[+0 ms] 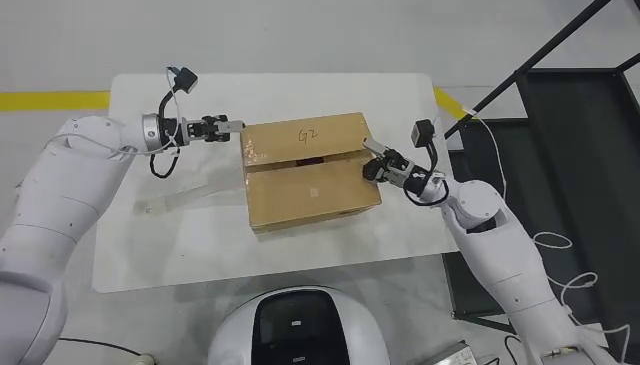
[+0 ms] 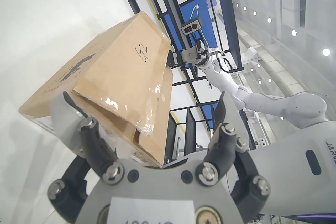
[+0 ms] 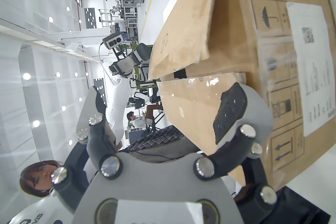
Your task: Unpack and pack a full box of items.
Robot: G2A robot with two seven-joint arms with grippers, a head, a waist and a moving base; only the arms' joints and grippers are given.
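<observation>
Box (image 1: 308, 170) sits on the table (image 1: 170, 245), flaps (image 1: 300, 137) nearly shut; left fingers (image 2: 221, 112) and right fingers (image 3: 231, 109) gape empty at its opposite ends. Opening appears to be the step in hand: next, each side must hook a flap edge and lift.

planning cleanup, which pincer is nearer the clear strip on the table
Left. Left pincer is beside the box end nearest the strip; right pincer is at the opposite end.
</observation>
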